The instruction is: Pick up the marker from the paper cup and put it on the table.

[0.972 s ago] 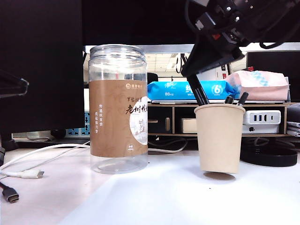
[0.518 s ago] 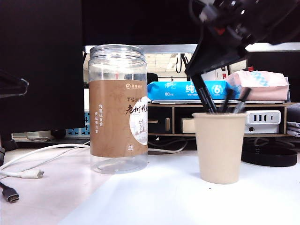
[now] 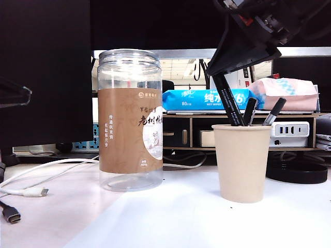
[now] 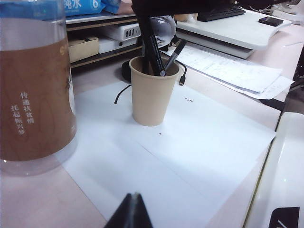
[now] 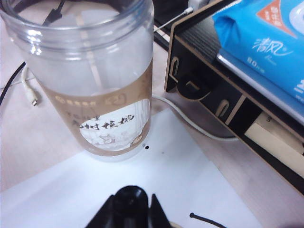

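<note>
The marker [image 3: 229,103], a slim black barrel, leans toward 11 o'clock with its lower end in the cup [image 3: 242,163] and its upper end pinched in the right gripper [image 3: 223,78] above the rim. A second ago the cup hung tilted off the table [image 3: 170,222], dragged up with the marker; now it sits flat again, and more barrel shows above the rim. By my judgement the marker is sliding free and the pull can go on. 2 other markers rest in the cup at 1 o'clock. The cup is matte tan paper, tapered; the table is smooth and white. At 9 o'clock stands a clear plastic jar [image 3: 130,121], ribbed, brown-labelled. The left gripper [image 4: 130,214] hovers low, well apart from the cup, fingers narrowed to a point.
</note>
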Robot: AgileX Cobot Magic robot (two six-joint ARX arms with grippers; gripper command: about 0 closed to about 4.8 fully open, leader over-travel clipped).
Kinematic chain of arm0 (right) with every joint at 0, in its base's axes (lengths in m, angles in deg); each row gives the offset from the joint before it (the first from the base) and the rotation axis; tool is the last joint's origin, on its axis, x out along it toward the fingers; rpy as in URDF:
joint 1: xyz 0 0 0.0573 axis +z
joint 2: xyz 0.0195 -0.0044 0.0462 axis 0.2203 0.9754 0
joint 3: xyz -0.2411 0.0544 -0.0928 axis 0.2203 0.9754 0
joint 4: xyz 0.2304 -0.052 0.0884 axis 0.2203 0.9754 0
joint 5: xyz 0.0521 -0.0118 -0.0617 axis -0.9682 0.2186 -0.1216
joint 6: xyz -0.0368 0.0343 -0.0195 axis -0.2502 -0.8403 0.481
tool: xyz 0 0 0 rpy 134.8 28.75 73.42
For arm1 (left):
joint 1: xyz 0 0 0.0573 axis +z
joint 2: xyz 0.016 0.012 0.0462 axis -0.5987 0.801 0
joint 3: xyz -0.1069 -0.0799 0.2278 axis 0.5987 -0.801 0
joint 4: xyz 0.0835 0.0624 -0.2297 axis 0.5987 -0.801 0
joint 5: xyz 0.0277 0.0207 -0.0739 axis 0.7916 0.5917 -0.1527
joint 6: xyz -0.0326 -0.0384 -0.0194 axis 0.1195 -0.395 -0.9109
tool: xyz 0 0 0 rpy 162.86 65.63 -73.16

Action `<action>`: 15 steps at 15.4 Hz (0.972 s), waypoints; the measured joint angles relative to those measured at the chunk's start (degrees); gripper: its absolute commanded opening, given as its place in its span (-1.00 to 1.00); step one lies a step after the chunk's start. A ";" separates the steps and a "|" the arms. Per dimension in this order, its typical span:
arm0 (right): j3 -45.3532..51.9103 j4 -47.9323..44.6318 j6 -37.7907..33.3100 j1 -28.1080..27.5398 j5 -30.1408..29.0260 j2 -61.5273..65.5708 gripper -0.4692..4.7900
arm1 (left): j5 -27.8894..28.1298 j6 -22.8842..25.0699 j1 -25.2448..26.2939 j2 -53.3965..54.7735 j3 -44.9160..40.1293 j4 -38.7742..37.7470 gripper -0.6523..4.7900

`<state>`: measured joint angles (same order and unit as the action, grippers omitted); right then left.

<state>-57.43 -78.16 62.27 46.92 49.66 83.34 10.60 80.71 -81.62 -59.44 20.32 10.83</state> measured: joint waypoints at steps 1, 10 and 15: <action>0.00 -0.76 0.00 0.00 0.02 0.00 -0.50 | 0.00 0.00 0.00 0.00 0.00 0.00 -0.77; -0.46 -2.75 0.00 -0.02 1.27 -4.57 -0.50 | 0.00 0.00 0.00 0.00 0.00 0.00 -0.77; -0.55 -3.08 -2.49 -0.02 -0.33 -6.80 -0.50 | 0.02 0.00 0.00 0.00 0.00 0.00 -0.77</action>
<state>-57.98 -81.24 59.78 46.90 49.33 76.54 10.62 80.71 -81.62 -59.44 20.32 10.83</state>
